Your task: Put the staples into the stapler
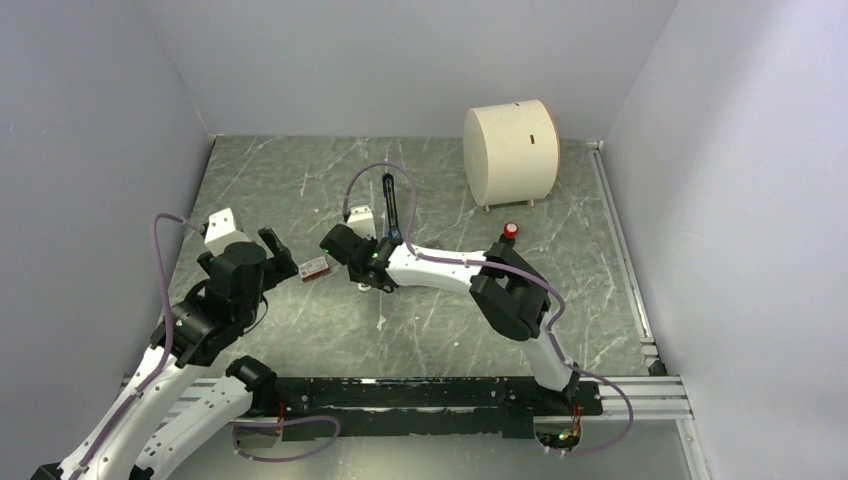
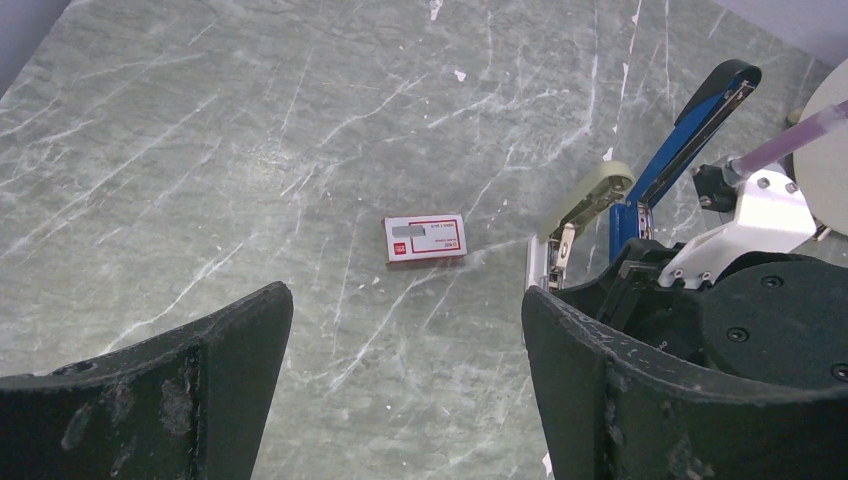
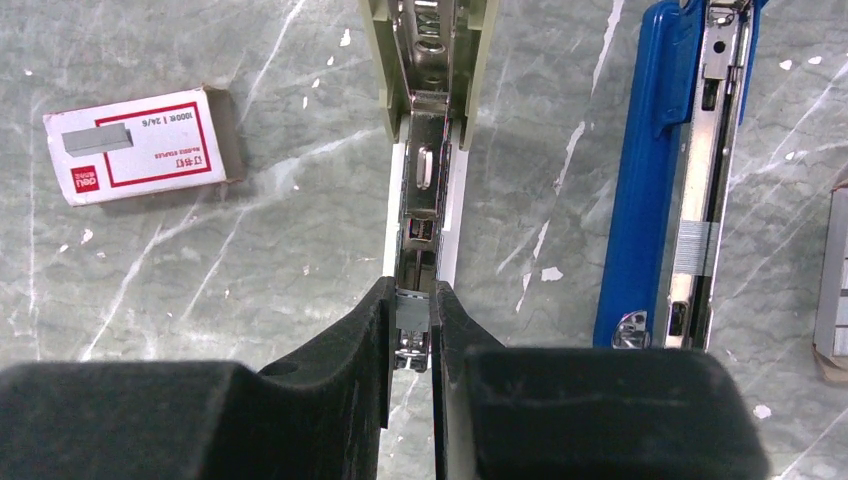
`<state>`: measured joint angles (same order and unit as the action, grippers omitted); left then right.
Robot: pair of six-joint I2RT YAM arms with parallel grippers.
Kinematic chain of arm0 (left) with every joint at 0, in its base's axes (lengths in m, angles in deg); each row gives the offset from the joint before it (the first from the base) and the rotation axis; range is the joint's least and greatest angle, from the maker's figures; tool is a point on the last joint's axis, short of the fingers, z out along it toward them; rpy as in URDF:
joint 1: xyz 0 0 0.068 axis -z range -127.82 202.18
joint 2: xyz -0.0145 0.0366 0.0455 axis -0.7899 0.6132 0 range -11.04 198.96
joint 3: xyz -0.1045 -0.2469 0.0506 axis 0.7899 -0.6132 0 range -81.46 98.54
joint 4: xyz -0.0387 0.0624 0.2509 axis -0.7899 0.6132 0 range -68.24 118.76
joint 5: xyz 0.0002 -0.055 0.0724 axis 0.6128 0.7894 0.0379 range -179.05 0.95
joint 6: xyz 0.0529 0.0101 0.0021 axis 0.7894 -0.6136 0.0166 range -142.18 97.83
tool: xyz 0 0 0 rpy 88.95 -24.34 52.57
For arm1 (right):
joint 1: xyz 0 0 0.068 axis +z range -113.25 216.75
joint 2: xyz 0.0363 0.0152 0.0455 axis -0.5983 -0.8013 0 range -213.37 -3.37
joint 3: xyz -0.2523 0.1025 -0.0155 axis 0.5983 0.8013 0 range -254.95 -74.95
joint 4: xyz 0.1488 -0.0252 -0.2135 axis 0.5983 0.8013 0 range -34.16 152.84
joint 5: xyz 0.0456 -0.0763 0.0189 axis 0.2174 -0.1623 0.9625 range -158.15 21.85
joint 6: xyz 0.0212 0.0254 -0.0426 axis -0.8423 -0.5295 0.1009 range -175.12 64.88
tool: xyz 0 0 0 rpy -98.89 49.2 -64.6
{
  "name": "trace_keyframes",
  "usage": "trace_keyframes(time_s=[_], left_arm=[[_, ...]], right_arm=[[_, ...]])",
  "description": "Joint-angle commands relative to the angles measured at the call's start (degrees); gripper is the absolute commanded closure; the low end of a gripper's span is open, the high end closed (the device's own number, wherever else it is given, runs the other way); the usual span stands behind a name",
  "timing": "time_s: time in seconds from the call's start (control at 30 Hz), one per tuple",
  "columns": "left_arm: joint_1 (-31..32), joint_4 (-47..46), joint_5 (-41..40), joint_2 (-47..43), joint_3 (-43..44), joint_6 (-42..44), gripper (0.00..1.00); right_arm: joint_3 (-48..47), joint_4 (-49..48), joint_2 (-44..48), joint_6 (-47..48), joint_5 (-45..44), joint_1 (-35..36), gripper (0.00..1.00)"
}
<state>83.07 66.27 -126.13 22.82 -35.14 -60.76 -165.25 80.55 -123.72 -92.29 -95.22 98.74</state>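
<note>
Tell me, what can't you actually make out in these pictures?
- Right wrist view: the grey piece pinched in the right gripper is mostly covered by its fingers; what it is stays unclear.
- Top view: the base of the stapler is hidden under the right gripper.
- Right wrist view: a grey thing is cut off by the right edge.
- Top view: the red-capped object is too small to identify.

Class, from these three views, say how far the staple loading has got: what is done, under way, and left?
Done: the stapler lies opened, its olive-beige arm swung aside, metal channel exposed. Under way: the right gripper is shut on what looks like a small grey staple strip at the channel's end; the left gripper hangs open near the staple box. Left: release the strip, close the stapler.
</note>
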Motion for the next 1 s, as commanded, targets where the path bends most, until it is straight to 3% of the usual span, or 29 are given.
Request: trace_keyframes(time_s=[0.0, 0.73, 0.97], left_arm=[[-0.3, 0.2, -0.4, 0.0, -0.4, 0.1, 0.11], [-0.3, 0.3, -0.5, -0.2, -0.4, 0.0, 0.10], [-0.4, 0.2, -0.5, 0.0, -0.4, 0.1, 0.10]], right_arm=[[-0.2, -0.2, -1.4, 0.2, -0.2, -0.2, 0.85], [0.9, -1.2, -1.4, 0.7, 1.7, -0.2, 0.83], [0.1, -0.1, -1.4, 0.0, 2.0, -0.1, 0.77]])
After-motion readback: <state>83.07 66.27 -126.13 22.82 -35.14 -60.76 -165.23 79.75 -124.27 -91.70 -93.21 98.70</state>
